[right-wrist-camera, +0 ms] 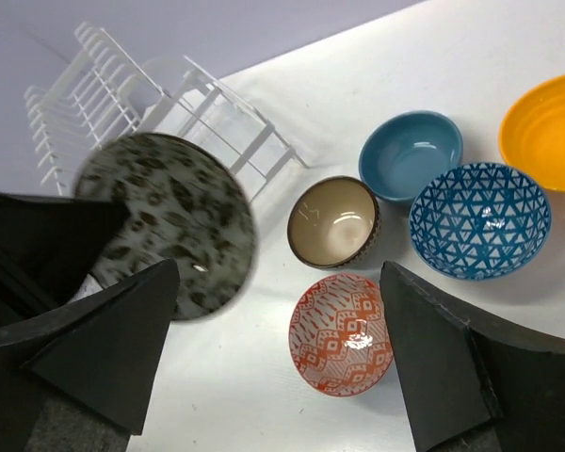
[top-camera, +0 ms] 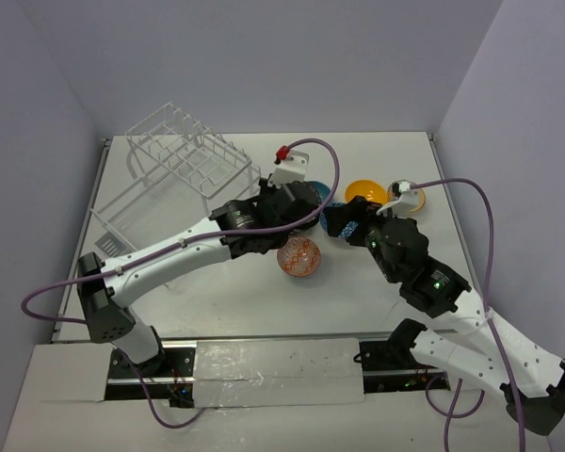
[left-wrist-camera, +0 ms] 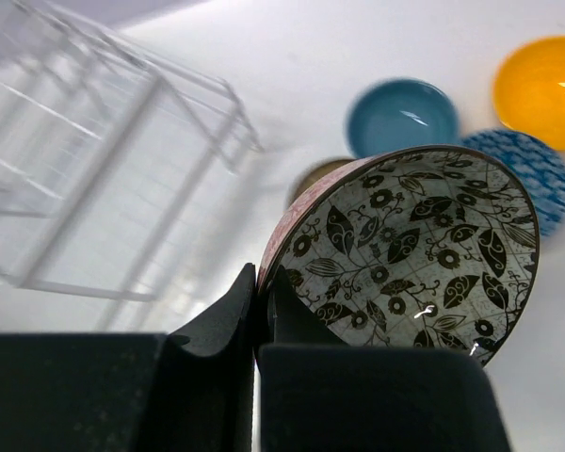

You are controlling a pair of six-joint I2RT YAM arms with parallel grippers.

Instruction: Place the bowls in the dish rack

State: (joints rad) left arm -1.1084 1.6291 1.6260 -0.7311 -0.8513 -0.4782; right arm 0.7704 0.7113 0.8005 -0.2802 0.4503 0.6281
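Observation:
My left gripper [left-wrist-camera: 261, 282] is shut on the rim of the grey leaf-patterned bowl [left-wrist-camera: 405, 254] and holds it tilted above the table. That bowl shows blurred in the right wrist view [right-wrist-camera: 169, 226]. My right gripper [right-wrist-camera: 282, 348] is open and empty above the salmon patterned bowl [right-wrist-camera: 344, 334], which sits on the table [top-camera: 298, 256]. Behind it stand the dark brown bowl [right-wrist-camera: 334, 221], the teal bowl [right-wrist-camera: 411, 155], the blue patterned bowl [right-wrist-camera: 480, 219] and the orange-yellow bowl [right-wrist-camera: 551, 132]. The white wire dish rack [top-camera: 184, 165] stands at the far left and holds no bowls.
Another small bowl [top-camera: 407, 198] sits at the far right beside the orange-yellow bowl [top-camera: 365, 191]. The two arms meet over the bowl cluster mid-table. Grey walls close in the table on three sides.

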